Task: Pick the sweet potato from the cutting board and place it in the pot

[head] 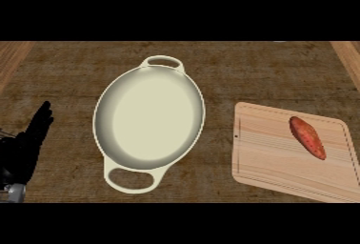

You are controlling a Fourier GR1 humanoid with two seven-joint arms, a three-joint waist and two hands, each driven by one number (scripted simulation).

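Head view, steeply down on a dark, wood-grained desk (267, 66). Largest on it is the cream oval pot (149, 125), a loop handle at its far end and another at its near end, nothing inside. To the right of the pot, apart from it, lies a pale wooden cutting board (264, 164). The sweet potato (307, 137) rests on that board, toward its far right part, lying slantwise. Left of the pot, at the view's edge, the left robot hand (32, 138) is released, fingers straight and pointing up, holding nothing.
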